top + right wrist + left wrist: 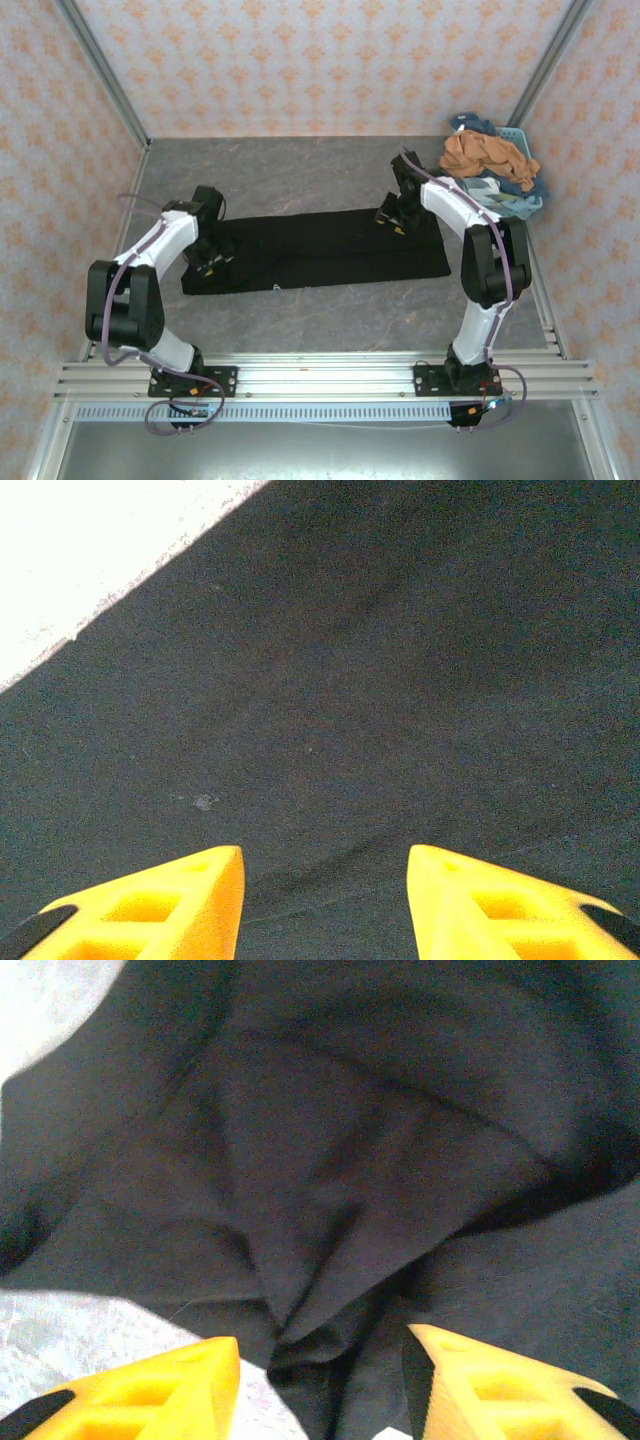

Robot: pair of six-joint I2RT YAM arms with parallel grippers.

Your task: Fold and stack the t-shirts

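Note:
A black t-shirt [320, 248] lies on the grey table as a long flat strip running left to right. My left gripper [210, 258] is down at the strip's left end. In the left wrist view it [322, 1390] is open, yellow fingers [170, 1390] apart over rumpled black cloth [330, 1160] that bunches into a fold between them. My right gripper [392, 222] sits at the strip's far right corner. In the right wrist view it [325, 900] is open just above smooth black cloth [380, 680]. A rust-orange tee [485, 152] and a blue tee [520, 185] are heaped at the back right.
The pale blue lattice basket [515, 135] stands in the back right corner under the heaped tees. Patterned walls close in the table on three sides. Bare grey tabletop [300, 170] lies behind the black strip and in front of it, up to the metal rail [320, 375].

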